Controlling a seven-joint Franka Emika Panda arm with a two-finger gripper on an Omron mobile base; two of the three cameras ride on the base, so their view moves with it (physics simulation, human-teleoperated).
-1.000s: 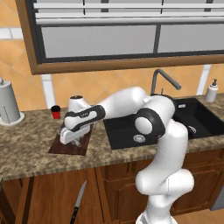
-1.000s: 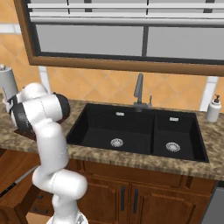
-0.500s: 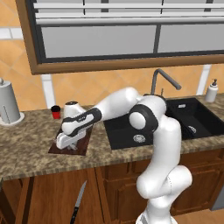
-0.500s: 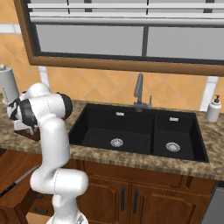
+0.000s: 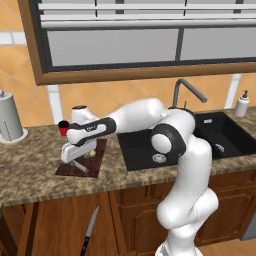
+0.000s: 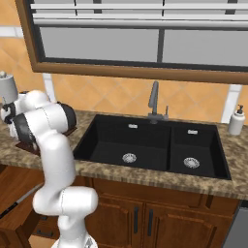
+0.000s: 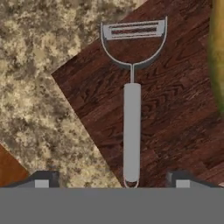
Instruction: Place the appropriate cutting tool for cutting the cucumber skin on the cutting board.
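The grey metal peeler lies flat on the dark reddish-brown cutting board, with its forked head pointing away from the hand. My gripper is open just above the end of the handle. Its fingertips stand wide apart on either side and do not touch the peeler. The yellow-green cucumber lies on the board at the right edge of the hand view. In the left base view my gripper hangs low over the board, with the peeler under it and the cucumber beside it.
The board's corner sits near the speckled counter's front edge. A black sink with a faucet lies to the right. A paper towel roll stands far left, with a small red container behind the board. A black-handled knife shows below the counter.
The hand has shifted slightly left and higher over the board. The peeler now rests on the board between the open fingers.
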